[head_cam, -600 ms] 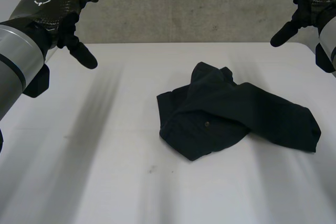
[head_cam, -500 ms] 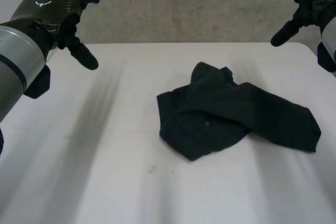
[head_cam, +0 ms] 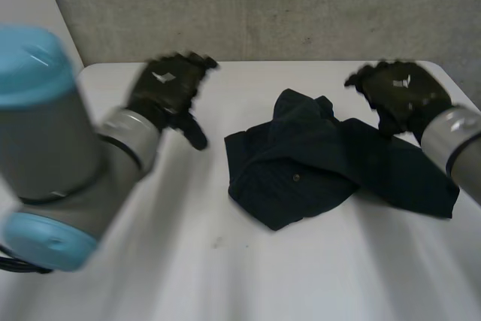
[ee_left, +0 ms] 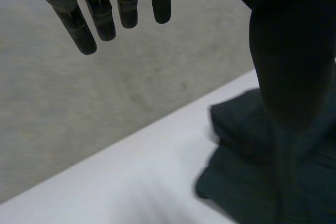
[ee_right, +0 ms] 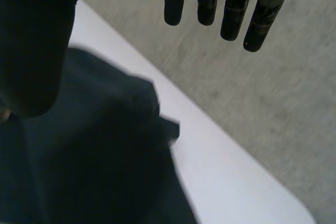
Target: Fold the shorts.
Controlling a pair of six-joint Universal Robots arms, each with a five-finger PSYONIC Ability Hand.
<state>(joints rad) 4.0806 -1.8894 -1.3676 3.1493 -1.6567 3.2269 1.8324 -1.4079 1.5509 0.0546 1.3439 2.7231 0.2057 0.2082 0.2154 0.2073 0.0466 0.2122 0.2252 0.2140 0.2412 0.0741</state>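
Dark navy shorts (head_cam: 331, 162) lie crumpled in a heap right of the table's middle, one leg stretched toward the right edge. My left hand (head_cam: 167, 89) hovers open above the table just left of the heap, fingers (ee_left: 89, 14) straight and apart from the thumb (ee_left: 291, 61); the shorts (ee_left: 247, 166) lie below and beyond its thumb. My right hand (head_cam: 400, 94) hovers open over the heap's far right part, fingers (ee_right: 231, 9) straight, with the shorts (ee_right: 89, 161) beneath its palm. Neither hand touches the cloth.
The white table (head_cam: 225, 276) runs to a grey wall (head_cam: 285, 5) at the back. My left arm (head_cam: 68, 155) reaches across the table's left side. Bare tabletop lies in front of the shorts.
Both hands have swung down and inward from the upper corners: the left one now close to the shorts' left side, the right one over their far right part. The shorts have not moved.
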